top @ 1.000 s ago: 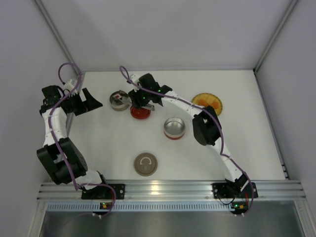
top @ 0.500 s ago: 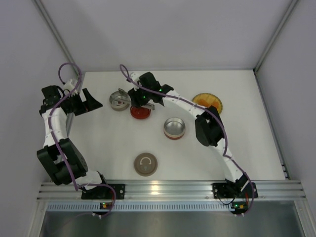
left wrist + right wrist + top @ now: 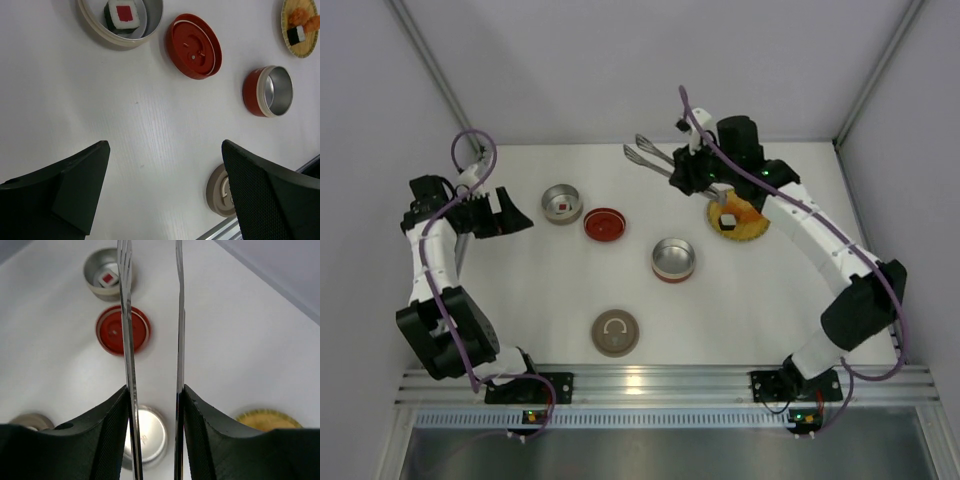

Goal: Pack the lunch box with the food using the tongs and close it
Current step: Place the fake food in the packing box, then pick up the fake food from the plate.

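Note:
My right gripper (image 3: 695, 170) is shut on the silver tongs (image 3: 650, 155), which stick out to the left above the table's far side. In the right wrist view the two tong arms (image 3: 126, 315) run between my fingers (image 3: 112, 432) with a gap and nothing between the tips. Just right of it, the yellow plate (image 3: 752, 228) holds food: a black-wrapped roll (image 3: 728, 222) and orange chunks (image 3: 304, 16). A second roll (image 3: 124, 13) lies in the beige lunch box tin (image 3: 546, 203). My left gripper (image 3: 508, 215) hangs open and empty at the left (image 3: 165, 145).
A red lid (image 3: 604, 224) lies beside the beige tin. A red tin with a silver inside (image 3: 673, 260) stands mid-table. A beige lid with a ring handle (image 3: 615, 332) lies nearer the arm bases. Walls close in the table on three sides.
My right arm has swung with the tongs from above the beige tin and red lid to the right, by the yellow plate. A roll now lies uncovered in that tin. The left arm barely moved.

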Tool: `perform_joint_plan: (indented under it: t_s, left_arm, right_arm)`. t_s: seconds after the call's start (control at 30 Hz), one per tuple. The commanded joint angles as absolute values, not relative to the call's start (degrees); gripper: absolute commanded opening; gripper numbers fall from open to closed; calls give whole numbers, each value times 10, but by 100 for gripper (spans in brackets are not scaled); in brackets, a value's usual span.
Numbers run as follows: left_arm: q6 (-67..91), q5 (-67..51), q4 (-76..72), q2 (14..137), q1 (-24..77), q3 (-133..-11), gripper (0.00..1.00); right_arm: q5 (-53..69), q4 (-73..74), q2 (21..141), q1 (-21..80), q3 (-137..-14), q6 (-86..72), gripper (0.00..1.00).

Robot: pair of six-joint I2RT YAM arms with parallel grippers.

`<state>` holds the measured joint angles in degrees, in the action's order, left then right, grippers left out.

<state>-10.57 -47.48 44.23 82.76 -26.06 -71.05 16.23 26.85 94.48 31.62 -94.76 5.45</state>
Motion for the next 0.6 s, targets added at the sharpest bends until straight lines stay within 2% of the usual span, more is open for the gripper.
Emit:
perform_joint_plan:
  t_s: [0.0,0.17,0.3,0.4,0.57]
  left_arm:
    - [-182,-469,489,819,-243,-730,98]
    - [-200,-417,495,812,-187,-721,98]
    - [-171,-401,467,805,-172,-711,98]
    - [-155,-406,457,808,-172,-711,98]
    - [-140,-415,454,816,-171,-721,98]
  right_arm:
    - [184,336,882,267,-862,105,42]
    - [208,388,791,179,-726,169,40]
    - [191,417,738,105,-647,145,39]
    - [149,420,683,98,-594,112,39]
    - [114,422,634,97,-572,65,39]
